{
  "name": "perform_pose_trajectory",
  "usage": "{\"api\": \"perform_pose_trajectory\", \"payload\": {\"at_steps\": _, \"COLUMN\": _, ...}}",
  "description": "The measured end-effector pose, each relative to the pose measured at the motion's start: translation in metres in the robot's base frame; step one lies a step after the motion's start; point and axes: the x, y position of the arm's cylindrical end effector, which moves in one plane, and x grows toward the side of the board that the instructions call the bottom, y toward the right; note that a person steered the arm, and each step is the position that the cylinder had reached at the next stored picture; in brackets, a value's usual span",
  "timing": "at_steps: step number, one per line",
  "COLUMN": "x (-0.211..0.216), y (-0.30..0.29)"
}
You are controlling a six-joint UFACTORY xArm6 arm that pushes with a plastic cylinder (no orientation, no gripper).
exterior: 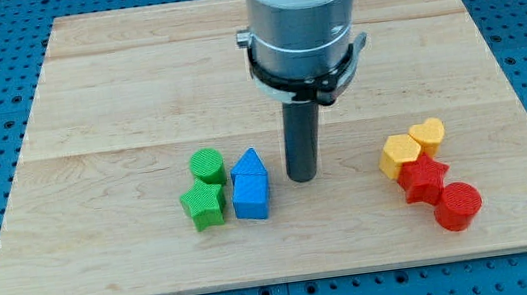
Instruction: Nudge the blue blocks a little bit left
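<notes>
Blue blocks (pixel 250 185): triangular piece touching a cube, lower middle of bench (pixel 116 95), green blocks just left.
My tip (pixel 303 178): just right of them.
End effector: plain rod, no jaws, nothing pinched.
Handling: likely light, rigid, slippery; push on right faces.

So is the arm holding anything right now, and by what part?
Nothing is held. My tip rests on the board just right of the blue blocks, apparently not touching them.

- my tip (pixel 302 177) stands just right of the blue blocks (pixel 250 185), a narrow gap between; green blocks (pixel 205 187) crowd their left
- yellow (pixel 412 146) and red blocks (pixel 439 193) bar the right edge; the far half lies open
</notes>
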Motion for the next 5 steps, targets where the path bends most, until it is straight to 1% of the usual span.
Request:
{"api": "perform_pose_trajectory", "payload": {"at_steps": 2, "x": 0.0010, "y": -0.0185}}
{"api": "perform_pose_trajectory", "payload": {"at_steps": 5, "x": 0.0007, "y": -0.0195}}
